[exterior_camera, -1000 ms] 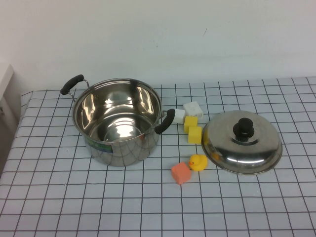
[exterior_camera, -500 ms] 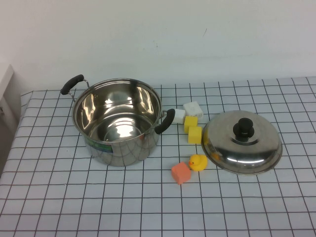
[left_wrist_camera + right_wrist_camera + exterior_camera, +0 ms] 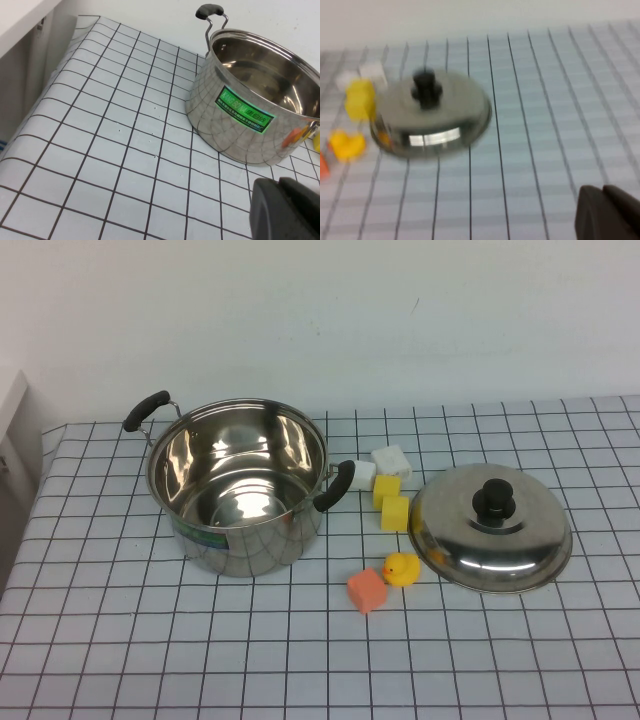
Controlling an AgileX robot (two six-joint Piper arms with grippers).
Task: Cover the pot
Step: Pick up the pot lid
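The steel pot (image 3: pixel 237 490) stands open on the checked cloth at the left, with black side handles and a green label band. It also shows in the left wrist view (image 3: pixel 250 110). The domed steel lid (image 3: pixel 490 530) with a black knob (image 3: pixel 493 502) lies on the cloth to its right, and shows in the right wrist view (image 3: pixel 432 120). My left gripper (image 3: pixel 285 207) is shut and empty, short of the pot. My right gripper (image 3: pixel 607 212) is shut and empty, well short of the lid. Neither arm shows in the high view.
Between pot and lid lie two white blocks (image 3: pixel 391 459), two yellow blocks (image 3: pixel 394 512), a yellow duck (image 3: pixel 401 568) and an orange block (image 3: pixel 367 590). The table's left edge (image 3: pixel 30 510) drops off beside the pot. A white wall stands behind.
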